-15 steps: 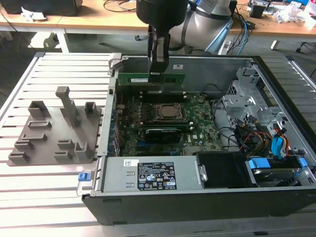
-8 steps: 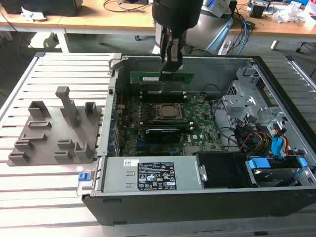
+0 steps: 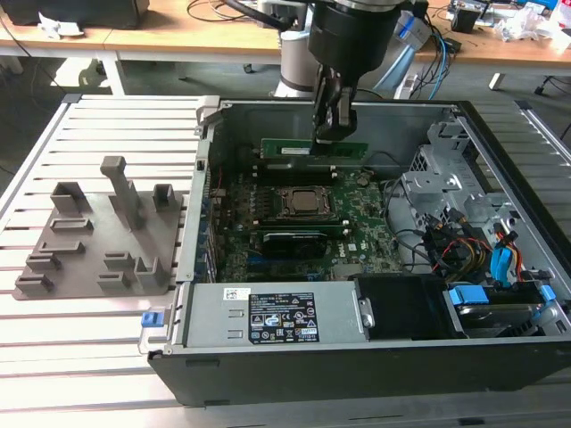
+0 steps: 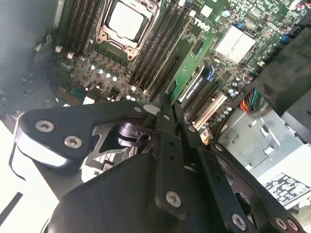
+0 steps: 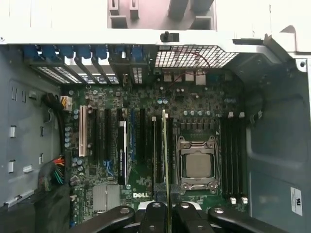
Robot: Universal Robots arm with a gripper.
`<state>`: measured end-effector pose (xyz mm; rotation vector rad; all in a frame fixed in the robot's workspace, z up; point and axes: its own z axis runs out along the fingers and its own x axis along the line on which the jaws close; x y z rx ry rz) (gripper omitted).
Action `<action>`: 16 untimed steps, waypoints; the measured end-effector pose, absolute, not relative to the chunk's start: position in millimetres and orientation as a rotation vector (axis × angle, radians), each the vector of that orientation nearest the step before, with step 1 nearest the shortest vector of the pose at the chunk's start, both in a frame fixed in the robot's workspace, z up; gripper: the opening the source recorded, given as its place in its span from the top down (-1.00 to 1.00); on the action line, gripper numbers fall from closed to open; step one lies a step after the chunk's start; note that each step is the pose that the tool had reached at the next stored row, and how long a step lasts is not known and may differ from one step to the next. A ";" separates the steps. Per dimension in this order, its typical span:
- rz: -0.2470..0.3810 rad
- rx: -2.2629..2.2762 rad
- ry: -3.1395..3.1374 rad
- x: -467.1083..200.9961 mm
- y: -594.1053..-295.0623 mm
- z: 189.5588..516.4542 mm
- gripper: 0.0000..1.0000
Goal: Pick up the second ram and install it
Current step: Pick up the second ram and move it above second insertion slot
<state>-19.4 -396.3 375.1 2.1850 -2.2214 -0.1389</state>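
Counts: one gripper (image 3: 335,134), one computer case (image 3: 375,383), one processor socket (image 3: 306,203), one grey fixture tray (image 3: 98,241). One second ram (image 3: 299,150), standing on edge. The fingers are closed narrowly on its upper edge. The stick hangs directly beneath the gripper, inside the case above the motherboard (image 3: 375,227), next to the socket on the side away from the far wall.
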 end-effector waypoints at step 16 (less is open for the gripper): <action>-0.150 2.179 -2.216 -5.9 -395.9 345.5 0.73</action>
